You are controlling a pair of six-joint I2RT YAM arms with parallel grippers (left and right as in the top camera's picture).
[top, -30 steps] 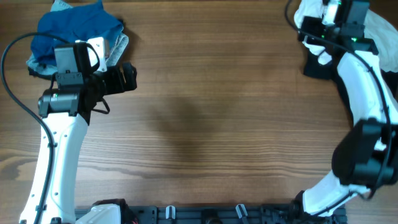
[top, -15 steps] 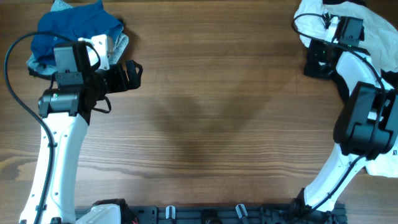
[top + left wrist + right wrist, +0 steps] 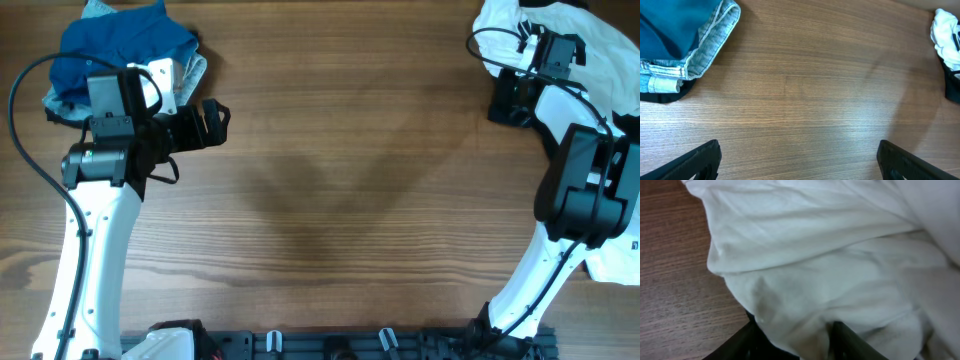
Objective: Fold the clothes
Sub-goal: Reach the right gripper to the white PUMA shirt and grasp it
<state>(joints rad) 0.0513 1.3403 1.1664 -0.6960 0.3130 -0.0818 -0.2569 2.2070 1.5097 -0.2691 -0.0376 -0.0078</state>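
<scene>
A pile of blue and denim clothes [image 3: 120, 45] lies at the table's far left corner and shows at the upper left of the left wrist view [image 3: 685, 35]. My left gripper [image 3: 212, 120] is open and empty over bare wood to the right of that pile [image 3: 797, 150]. A heap of white clothes [image 3: 600, 45] lies at the far right corner. My right gripper [image 3: 512, 80] is at its left edge. In the right wrist view its fingers [image 3: 792, 337] are closing on a fold of the white garment [image 3: 815, 265], which fills the view.
A dark garment [image 3: 508, 108] lies under the white heap's left edge, and also shows in the left wrist view [image 3: 952, 85]. More white cloth [image 3: 612, 265] hangs at the table's right edge. The wooden table [image 3: 350, 200] lies between the arms.
The right wrist has dropped from above the white heap down to its left edge and settled there. The left gripper has shifted slightly to the right.
</scene>
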